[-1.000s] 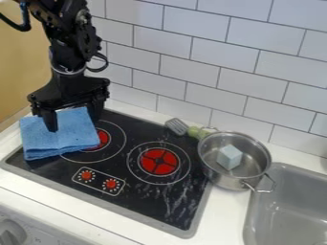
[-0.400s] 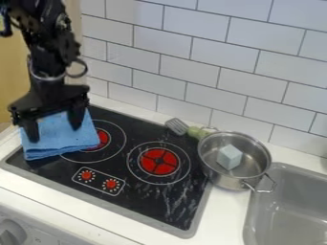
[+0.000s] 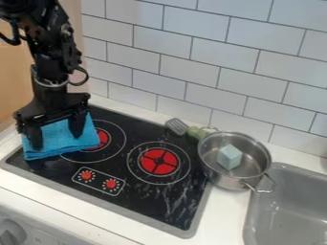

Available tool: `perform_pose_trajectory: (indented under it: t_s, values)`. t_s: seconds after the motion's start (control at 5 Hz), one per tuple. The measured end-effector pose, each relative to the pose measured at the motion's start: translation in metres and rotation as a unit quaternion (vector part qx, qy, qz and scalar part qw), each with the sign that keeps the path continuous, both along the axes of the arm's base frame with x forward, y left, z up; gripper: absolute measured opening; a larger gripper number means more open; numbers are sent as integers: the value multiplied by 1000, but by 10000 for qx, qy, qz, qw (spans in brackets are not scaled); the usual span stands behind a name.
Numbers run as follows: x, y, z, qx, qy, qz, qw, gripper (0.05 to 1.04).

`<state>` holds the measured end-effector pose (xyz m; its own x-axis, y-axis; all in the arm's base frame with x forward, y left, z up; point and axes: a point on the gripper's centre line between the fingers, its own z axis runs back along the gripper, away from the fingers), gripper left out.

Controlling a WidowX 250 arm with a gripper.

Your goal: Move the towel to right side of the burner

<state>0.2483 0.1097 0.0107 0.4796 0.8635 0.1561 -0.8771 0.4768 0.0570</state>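
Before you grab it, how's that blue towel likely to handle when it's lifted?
The towel is probably floppy, since it lies folded in soft layers. Those layers may open or sag if only the top is pinched. It's likely light too, being just cloth.

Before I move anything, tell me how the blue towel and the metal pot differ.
The towel is blue cloth, while the pot is shiny grey metal. The towel lies folded low and flat; the pot stands upright with deep walls. The tool hangs at the towel with its fingers apart, whereas the pot has a pale block inside. Both sit at an edge of the stovetop.
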Motion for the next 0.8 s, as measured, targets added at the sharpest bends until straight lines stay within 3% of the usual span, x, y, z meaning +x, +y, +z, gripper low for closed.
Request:
perform_pose_trajectory:
  t_s: [0.8]
  values:
    - [17, -4, -10, -156, 18, 196, 9997, 999]
